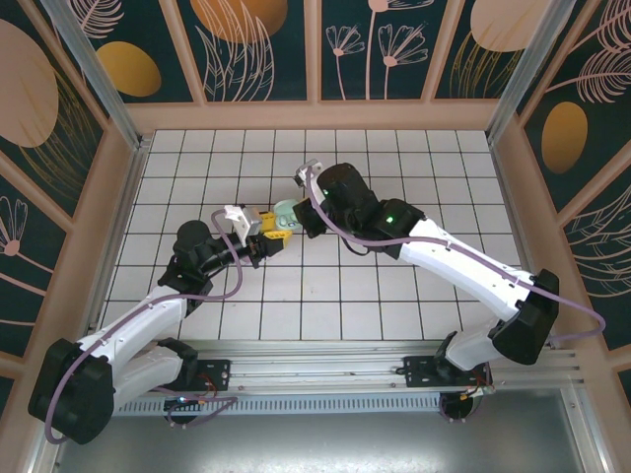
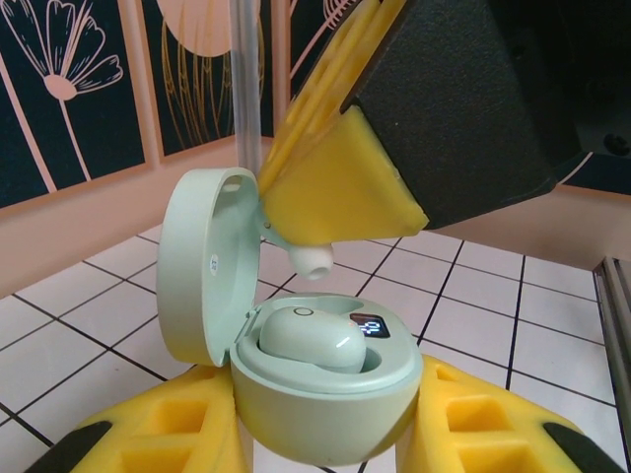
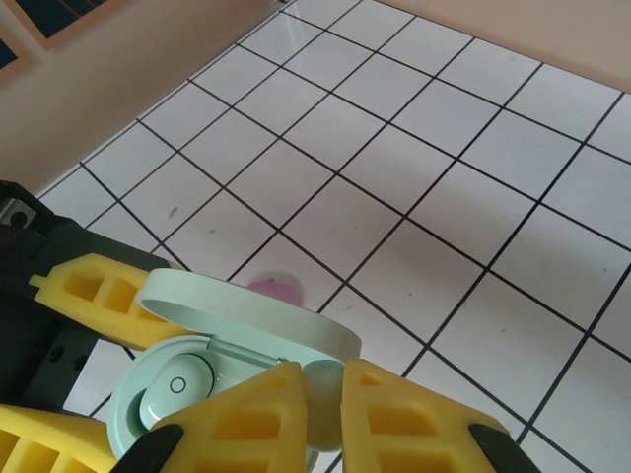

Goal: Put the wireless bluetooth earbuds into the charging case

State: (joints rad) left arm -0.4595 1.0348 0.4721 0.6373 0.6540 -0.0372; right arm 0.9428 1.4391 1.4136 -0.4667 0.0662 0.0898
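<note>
My left gripper (image 2: 325, 439) is shut on the base of a mint green charging case (image 2: 325, 394), whose lid (image 2: 202, 266) stands open to the left. One mint earbud (image 2: 311, 340) sits in a well of the case. Right above the case, my right gripper (image 3: 323, 394) is shut on a second mint earbud (image 3: 323, 379). That bud's tip (image 2: 314, 261) pokes out below the right gripper's yellow fingers (image 2: 335, 187), a little over the case. In the top view the case (image 1: 286, 210) is mid-table where both grippers meet. A small pink-purple thing (image 3: 278, 289) lies on the tile beyond the lid, partly hidden.
White tiles with black grid lines (image 1: 394, 168) cover the floor, and pale wooden walls (image 1: 315, 116) fence it on three sides. A metal rail (image 1: 325, 355) with both arm bases runs along the near edge.
</note>
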